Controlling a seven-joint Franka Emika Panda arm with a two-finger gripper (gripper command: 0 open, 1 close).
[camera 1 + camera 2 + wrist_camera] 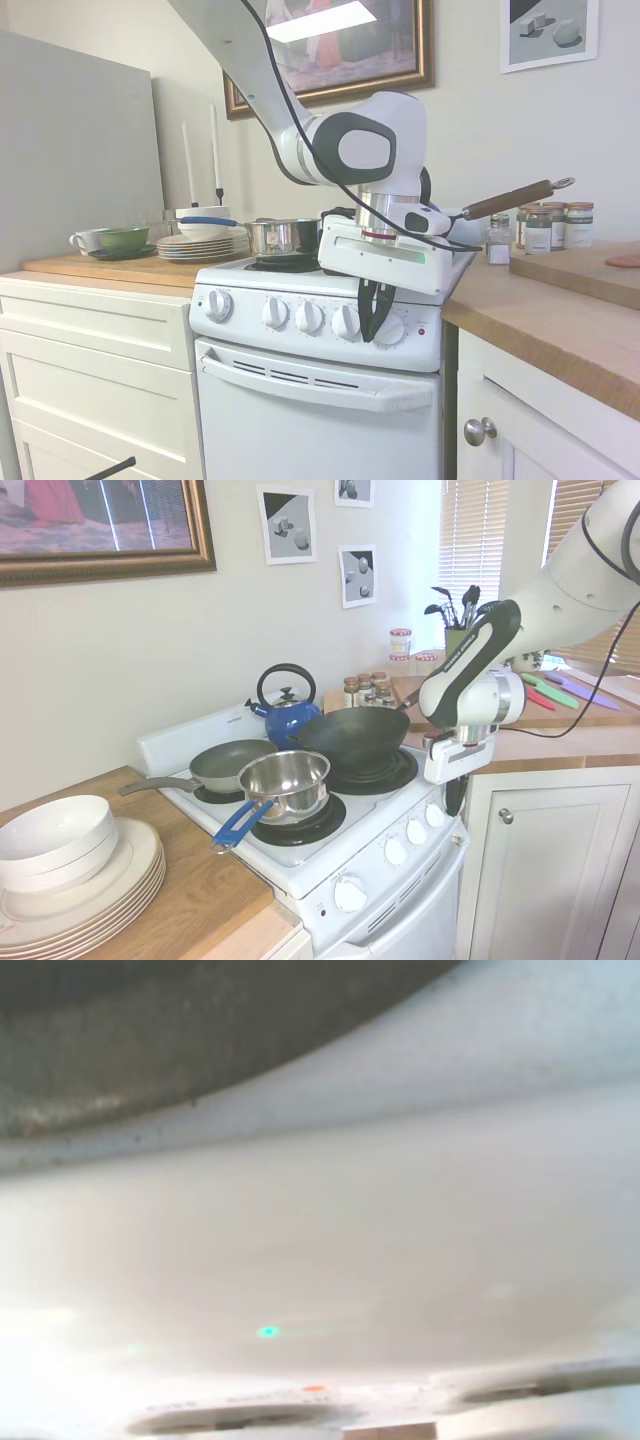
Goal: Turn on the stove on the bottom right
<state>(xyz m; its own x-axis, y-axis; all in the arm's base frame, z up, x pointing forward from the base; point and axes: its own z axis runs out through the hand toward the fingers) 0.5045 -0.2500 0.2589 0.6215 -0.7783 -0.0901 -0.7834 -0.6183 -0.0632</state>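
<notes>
Nearest in the first exterior view: white cabinet drawers (95,340) at 8 o'clock and a white cupboard door with a round metal knob (479,431) at 4 o'clock. Between them, the small white oven range with black burner grates (320,390), its five round white front knobs in a row across the control panel and a small red indicator light (421,331) at the panel's 3 o'clock end. Black two-finger tool (375,312) pointing down over that panel, fingers drawn close around the knob nearest the red light; whether truly clamped on it, cannot tell. On top of the range, a shiny steel saucepan with a blue handle (283,785) at the front, a grey frying pan (225,765) and a black wok (350,738) behind, then a blue kettle (283,715) at the back. On the wooden bench (110,268) at 9 o'clock, stacked white plates with a white bowl (202,240). Spice jars (545,226) farther back at 3 o'clock. Wrist view blurred: mostly pale white surface, with a dark grey curved shape at the top.
</notes>
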